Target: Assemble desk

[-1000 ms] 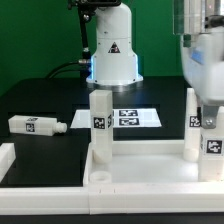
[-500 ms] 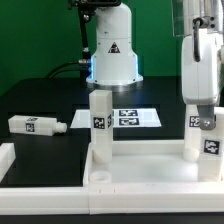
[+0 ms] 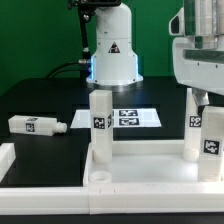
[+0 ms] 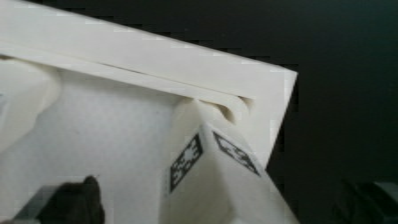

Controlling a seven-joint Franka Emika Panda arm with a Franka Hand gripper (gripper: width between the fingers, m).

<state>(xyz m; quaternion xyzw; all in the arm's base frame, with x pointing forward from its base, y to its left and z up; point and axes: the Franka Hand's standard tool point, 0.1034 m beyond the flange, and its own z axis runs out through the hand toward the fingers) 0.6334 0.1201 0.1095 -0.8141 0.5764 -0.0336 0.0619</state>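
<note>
The white desk tabletop (image 3: 140, 172) lies upside down near the front. One post leg (image 3: 100, 124) stands on it at the exterior view's left. Two legs stand at the right, a back one (image 3: 191, 122) and a front one (image 3: 212, 140). A loose leg (image 3: 34, 125) lies on the black table at the left. My gripper (image 3: 202, 96) hangs just above the right legs. In the wrist view my gripper (image 4: 222, 205) is open, its dark fingers (image 4: 71, 202) wide apart on either side of a tagged leg (image 4: 222, 160), clear of it, above the tabletop's corner (image 4: 125, 90).
The marker board (image 3: 128, 117) lies behind the tabletop. The robot base (image 3: 110, 55) stands at the back. A white border rail (image 3: 40, 192) runs along the front and up the left side (image 3: 8, 154).
My gripper has opened at the right front leg. The leg stays standing on the tabletop.
</note>
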